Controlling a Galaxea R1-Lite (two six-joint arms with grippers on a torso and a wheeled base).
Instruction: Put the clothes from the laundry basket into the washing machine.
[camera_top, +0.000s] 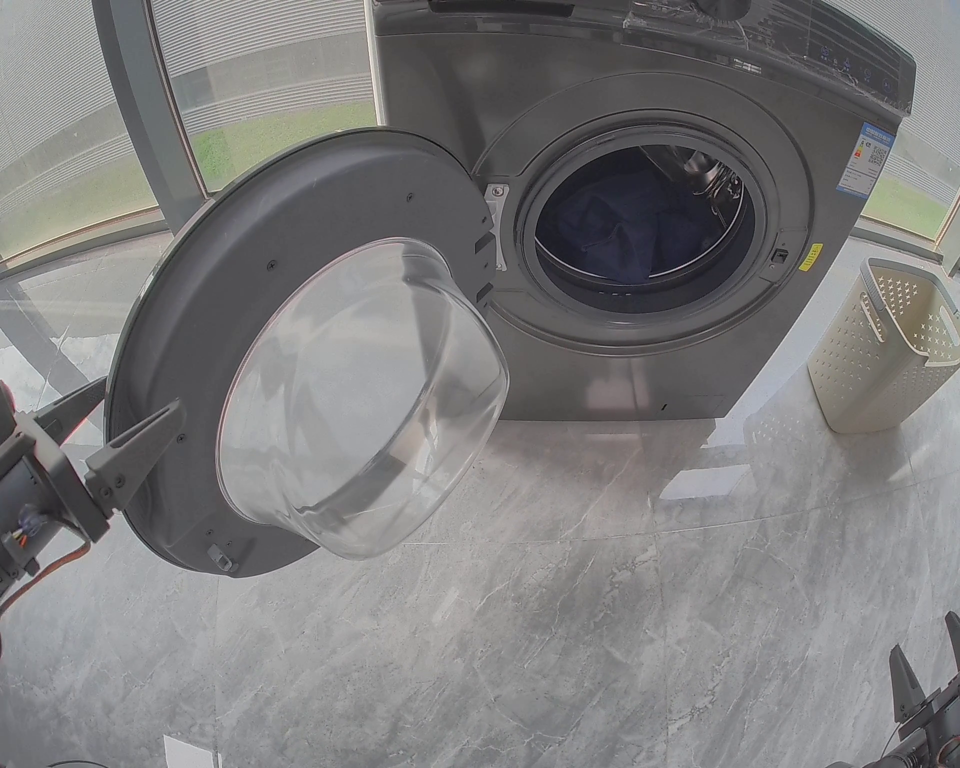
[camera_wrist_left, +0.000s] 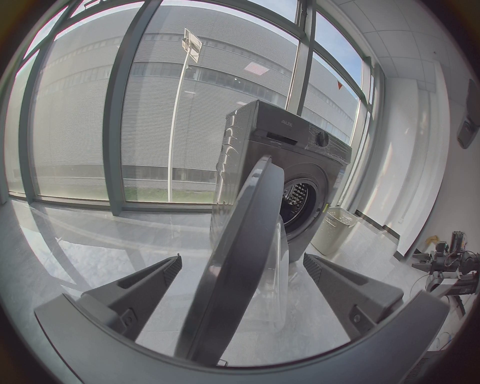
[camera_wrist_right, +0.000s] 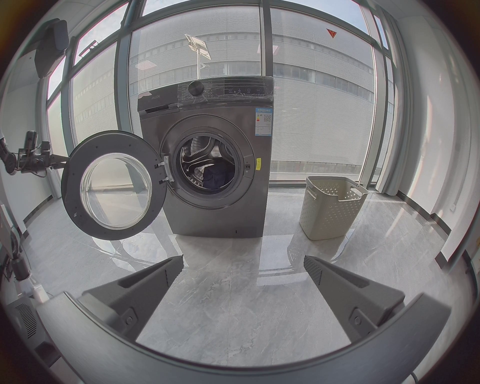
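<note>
Head view, from my left: my left pincer sits at the outer rim of the washing machine door. Its fingers are spread, one on each side of that rim. The left wrist view shows the same pincer released, with the door's edge standing in the gap. I cannot tell whether either finger touches the edge.

The door is swung wide open on its hinge at the left of the drum opening, and its clear glass bowl bulges toward me. Next comes the washing machine, standing on the floor against the window edge of the room. Inside its drum lie dark blue clothes, reaching forward close to the seal.

To the right, near the machine's right front corner, the laundry basket stands upright on the floor. The part of its inside that I can see holds nothing. Far right and low, my right pincer hangs released and holds nothing, well apart from both.

I judge that the loading is done and the step in hand is the door. The next move calls for my left pincer to press or grip that rim. It then swings the door round its hinge until the glass bowl enters the opening and the latch side meets the machine's front.
</note>
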